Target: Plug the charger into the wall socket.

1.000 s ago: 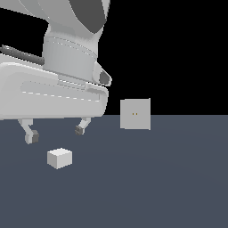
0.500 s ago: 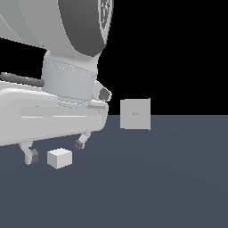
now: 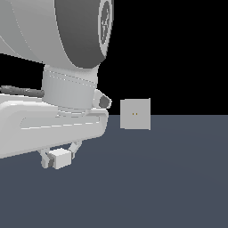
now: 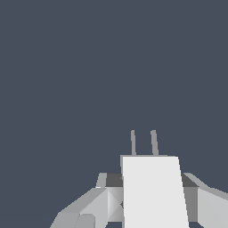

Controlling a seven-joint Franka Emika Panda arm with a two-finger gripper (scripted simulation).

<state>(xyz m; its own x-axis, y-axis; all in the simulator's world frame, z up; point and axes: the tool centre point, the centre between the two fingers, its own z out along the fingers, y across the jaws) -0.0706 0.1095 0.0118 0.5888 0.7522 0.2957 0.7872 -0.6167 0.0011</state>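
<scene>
Flat even simulator light, no cast shadows, black backdrop, sharp focus, slightly blocky edges

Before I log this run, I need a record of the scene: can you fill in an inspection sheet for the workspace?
Surface: plain dark blue-grey floor, bare where it shows.
Charger: white block between the claw's fingers, two thin prongs showing in the wrist view.
Socket: light-grey square panel, upright, two small dots near its centre, apart from the charger, toward the exterior view's right.
Clutter: nothing seen.
Claw: low over the floor, fingers on either side of the charger; whether they press on it cannot be told.
Cables: nothing seen.
Surroundings: black background above the floor.
</scene>
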